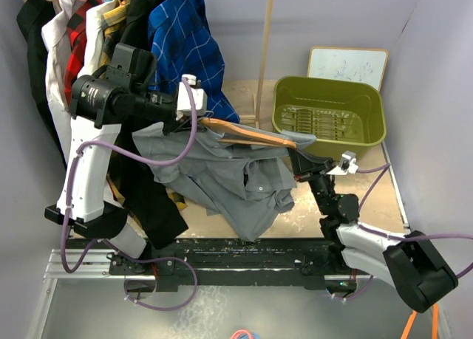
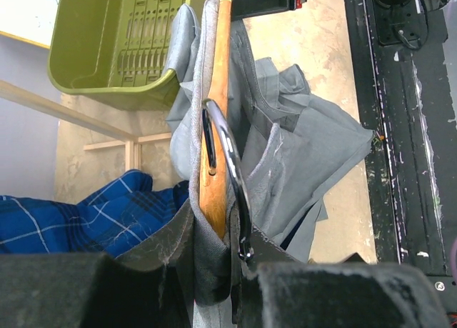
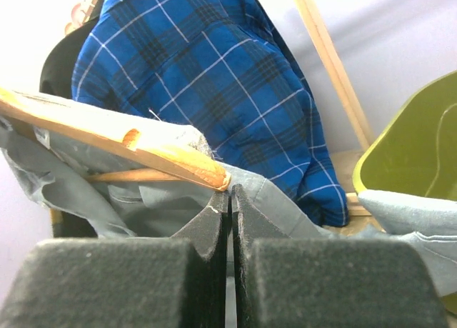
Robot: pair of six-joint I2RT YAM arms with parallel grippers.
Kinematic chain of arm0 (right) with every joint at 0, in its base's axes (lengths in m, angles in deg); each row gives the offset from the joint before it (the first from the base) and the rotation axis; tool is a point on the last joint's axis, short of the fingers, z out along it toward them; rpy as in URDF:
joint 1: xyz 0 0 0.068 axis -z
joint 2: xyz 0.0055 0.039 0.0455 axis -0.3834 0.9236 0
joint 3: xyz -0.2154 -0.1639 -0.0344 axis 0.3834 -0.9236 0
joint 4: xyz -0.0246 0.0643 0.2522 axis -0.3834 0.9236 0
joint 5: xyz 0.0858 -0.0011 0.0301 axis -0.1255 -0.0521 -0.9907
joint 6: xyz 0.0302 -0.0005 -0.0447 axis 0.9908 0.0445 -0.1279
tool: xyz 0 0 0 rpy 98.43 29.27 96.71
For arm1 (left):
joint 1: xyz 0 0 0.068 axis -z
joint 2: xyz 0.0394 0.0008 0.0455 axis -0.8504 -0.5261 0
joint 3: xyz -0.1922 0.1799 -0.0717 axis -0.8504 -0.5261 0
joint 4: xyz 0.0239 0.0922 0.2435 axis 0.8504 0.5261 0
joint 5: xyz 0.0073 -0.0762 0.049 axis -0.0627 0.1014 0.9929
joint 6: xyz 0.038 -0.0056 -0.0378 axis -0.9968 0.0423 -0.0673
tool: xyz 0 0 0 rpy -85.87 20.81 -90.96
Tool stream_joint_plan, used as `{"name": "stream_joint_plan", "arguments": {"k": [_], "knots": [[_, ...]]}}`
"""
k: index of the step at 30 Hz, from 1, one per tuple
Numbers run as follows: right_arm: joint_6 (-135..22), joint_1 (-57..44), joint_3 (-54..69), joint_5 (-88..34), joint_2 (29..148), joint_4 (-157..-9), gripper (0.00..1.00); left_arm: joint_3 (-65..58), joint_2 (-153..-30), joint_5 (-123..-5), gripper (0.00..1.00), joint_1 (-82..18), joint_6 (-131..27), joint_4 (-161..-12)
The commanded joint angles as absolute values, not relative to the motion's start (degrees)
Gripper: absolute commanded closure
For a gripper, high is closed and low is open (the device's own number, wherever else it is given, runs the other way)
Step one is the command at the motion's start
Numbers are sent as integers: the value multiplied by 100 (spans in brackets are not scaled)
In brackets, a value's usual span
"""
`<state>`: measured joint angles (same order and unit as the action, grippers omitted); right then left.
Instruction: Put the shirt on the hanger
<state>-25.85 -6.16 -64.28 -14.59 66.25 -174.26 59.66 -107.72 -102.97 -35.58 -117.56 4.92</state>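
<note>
The grey shirt (image 1: 236, 178) hangs bunched over the tan wooden hanger (image 1: 247, 134), held in the air above the table. My left gripper (image 1: 188, 117) is shut on the hanger's middle. In the left wrist view its jaws (image 2: 214, 249) clamp the wood (image 2: 216, 128), a fold of shirt (image 2: 300, 149) and the base of the metal hook (image 2: 232, 171). My right gripper (image 1: 298, 156) is at the hanger's right tip. In the right wrist view its fingers (image 3: 230, 192) are pressed together on a thin fold of shirt (image 3: 285, 199) just below the hanger's end (image 3: 143, 153).
A blue check shirt (image 1: 188, 43) and other clothes (image 1: 74, 43) hang on a rail at the back left, close behind my left arm. An olive bin (image 1: 329, 110) stands at the back right, a whiteboard (image 1: 347, 64) behind it. A wooden post (image 1: 264, 51) rises between them.
</note>
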Motion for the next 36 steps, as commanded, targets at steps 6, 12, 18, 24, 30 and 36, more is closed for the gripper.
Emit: {"name": "stream_joint_plan", "arguments": {"k": [6, 12, 18, 24, 30, 36], "knots": [[-3665, -293, -6081, -898, 7023, -17122, 100, 6158, -10398, -10805, 100, -3784, -11720, 429], [-3383, -178, -5917, -1386, 7691, -17544, 100, 6385, -10464, -11091, 100, -3786, -11606, 425], [-3325, 85, -5924, -1456, 7731, -17561, 100, 6054, -10397, -9719, 100, -3783, -11977, 427], [-3397, 192, -5938, -1430, 7536, -17409, 100, 6110, -10431, -8791, 100, -3704, -12179, 425], [-3719, 198, -5739, -1507, 6958, -16681, 100, 5845, -10462, -7908, 100, -3510, -12430, 424], [-3936, 198, -4868, -1717, 6041, -14039, 100, 5760, -10532, -7763, 100, -3474, -12177, 58]]}}
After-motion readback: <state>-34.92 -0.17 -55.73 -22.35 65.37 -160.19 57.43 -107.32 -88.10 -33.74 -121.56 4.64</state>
